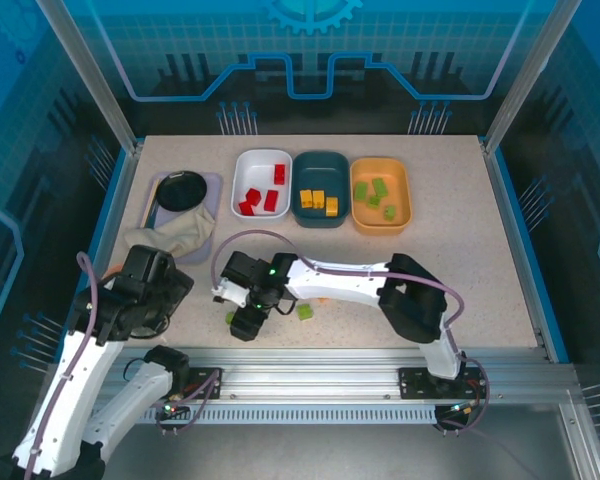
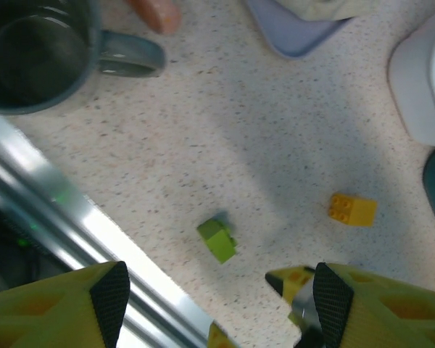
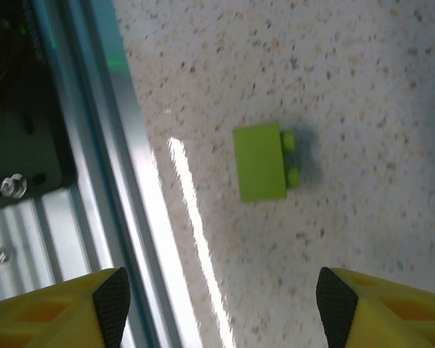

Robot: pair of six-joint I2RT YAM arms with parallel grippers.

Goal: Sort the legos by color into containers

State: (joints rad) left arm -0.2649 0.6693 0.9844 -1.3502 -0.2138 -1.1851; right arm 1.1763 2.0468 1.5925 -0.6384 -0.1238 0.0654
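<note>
**A:** As the overhead camera shows it, where are the legos?

**B:** Red legos [image 1: 252,195] are in the white tub [image 1: 242,160], yellow legos [image 1: 313,197] in the teal tub [image 1: 321,155], and green legos [image 1: 378,187] in the orange tub [image 1: 405,200]. A stray green lego [image 1: 305,312] lies on the table [image 1: 480,270].

**A:** Left wrist?

**B:** Left jaws spread, empty. A green brick [image 2: 217,240] and a yellow brick [image 2: 351,209] lie ahead.

**A:** Right wrist?

**B:** Right jaws released, with a lime brick [image 3: 261,162] lying near the rail [image 3: 123,167].

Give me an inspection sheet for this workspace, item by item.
Surface: speckled table, no spills seen.
Job's things: white tub holds red legos, teal tub orange-yellow legos, orange tub green legos; green lego and yellow lego loose on the table.
Clutter: black dish on lavender tray, cloth, grey mug.
Grippers: left gripper and right gripper open, empty.
Cables: purple cable loops over the right arm.
Surroundings: aluminium frame, blue panels.
</note>
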